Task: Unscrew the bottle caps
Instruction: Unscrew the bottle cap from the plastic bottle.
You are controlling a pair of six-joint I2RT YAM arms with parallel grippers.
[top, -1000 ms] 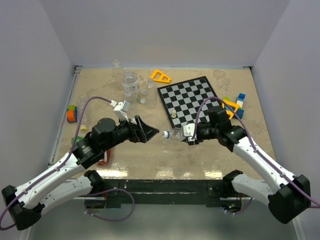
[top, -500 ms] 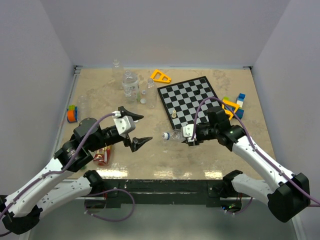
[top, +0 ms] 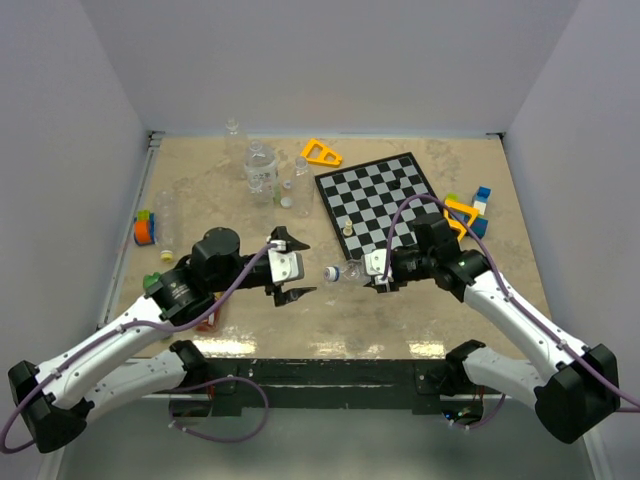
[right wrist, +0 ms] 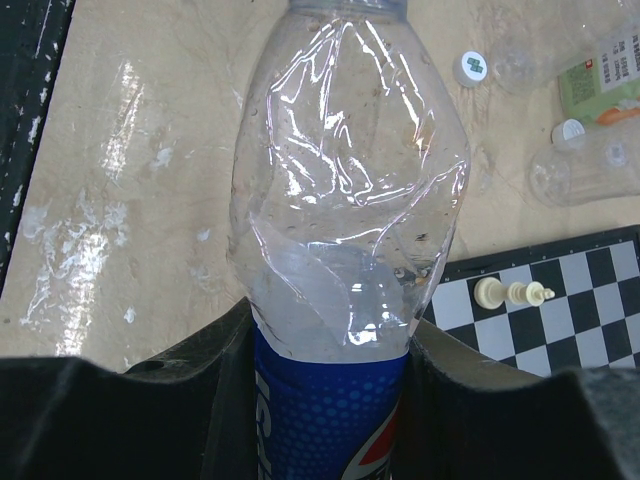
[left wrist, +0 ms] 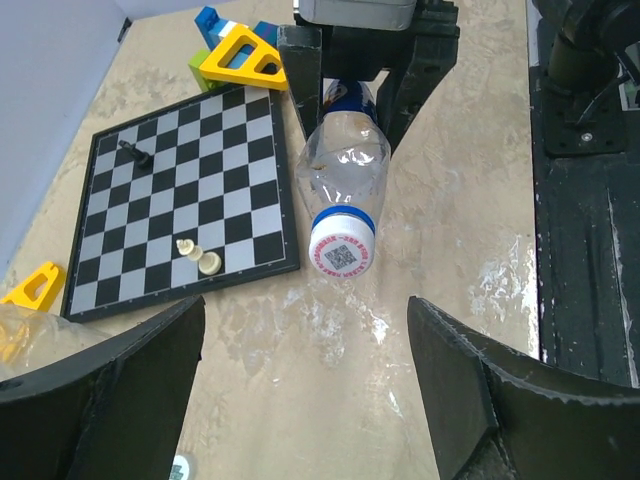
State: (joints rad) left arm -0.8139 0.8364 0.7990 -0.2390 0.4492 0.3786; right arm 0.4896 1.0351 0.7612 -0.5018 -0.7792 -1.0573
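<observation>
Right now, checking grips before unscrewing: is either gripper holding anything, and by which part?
The right gripper clamps the clear bottle by its blue-labelled body; the left gripper is open, holding nothing.

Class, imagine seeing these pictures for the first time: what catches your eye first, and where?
A crumpled clear bottle with a blue label, held sideways by the right gripper, front centre, its cap on. The left gripper faces that cap, jaws spread wide. Behind lies a black-and-white chessboard.
</observation>
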